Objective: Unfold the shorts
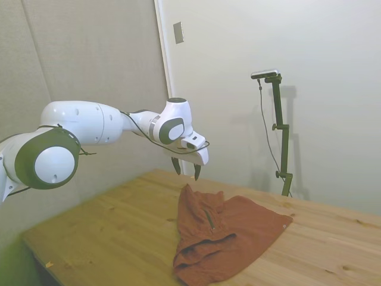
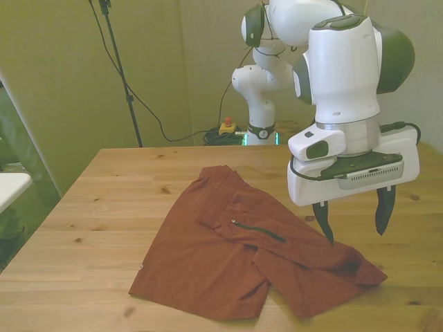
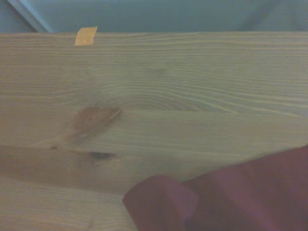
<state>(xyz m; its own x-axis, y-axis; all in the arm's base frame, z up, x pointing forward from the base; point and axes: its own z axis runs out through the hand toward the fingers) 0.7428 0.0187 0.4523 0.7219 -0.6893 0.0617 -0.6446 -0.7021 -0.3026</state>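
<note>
Soft, dim indoor light is falling evenly. Front view is showing a yellow-green cast. Wrist view is blurring near the shorts (image 3: 231, 192), with bluish tint.

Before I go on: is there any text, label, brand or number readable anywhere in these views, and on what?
No readable text in any view.
Rust-red fabric shorts: no label or print visible, only a dark zip line.
White two-finger gripper: small dark patch on its housing, nothing legible.
Wooden table: a small blank tan tape piece, no writing.
Grey wall plate: blank.
Small red and yellow object on the floor: too small to read.
</note>
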